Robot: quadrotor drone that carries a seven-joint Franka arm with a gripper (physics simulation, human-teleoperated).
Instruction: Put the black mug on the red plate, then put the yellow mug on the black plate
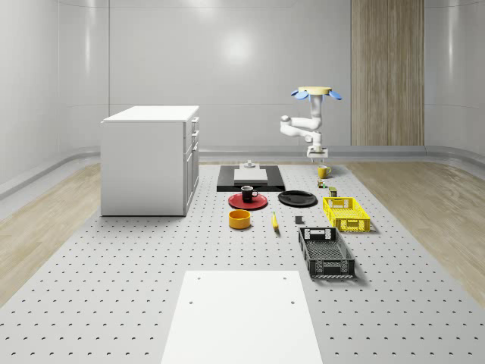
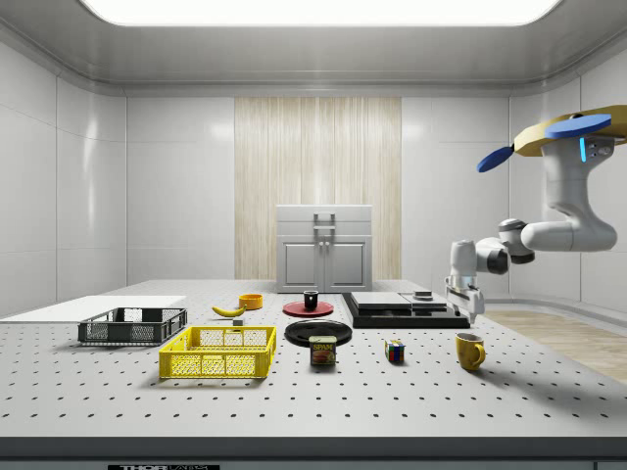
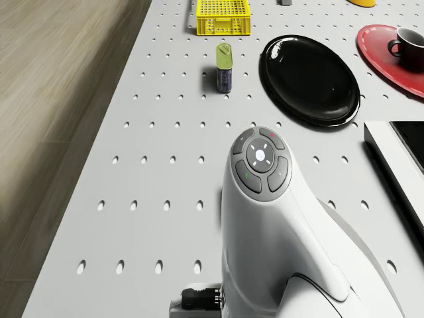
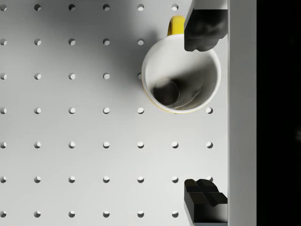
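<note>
Black mug (image 1: 247, 193) stands on the red plate (image 1: 241, 202), with the black plate (image 1: 297, 199) just beside it toward the whole-scene view's right. Farther right, the yellow mug (image 1: 323, 171) sits upright on the table (image 1: 114, 288). Above it the drone (image 1: 319, 93) hovers, its gripper (image 4: 205, 115) spread wide and empty, close over the mug.

Clearance around the yellow mug

The gripper (image 2: 474, 311) hangs above the yellow mug (image 2: 470, 351), fingers spread, bare table (image 2: 411, 392) on the near side. Near the side view's middle, a cube (image 2: 395, 351) and can (image 2: 323, 351) stand well apart; the black slab (image 2: 402, 311) lies beyond.
</note>
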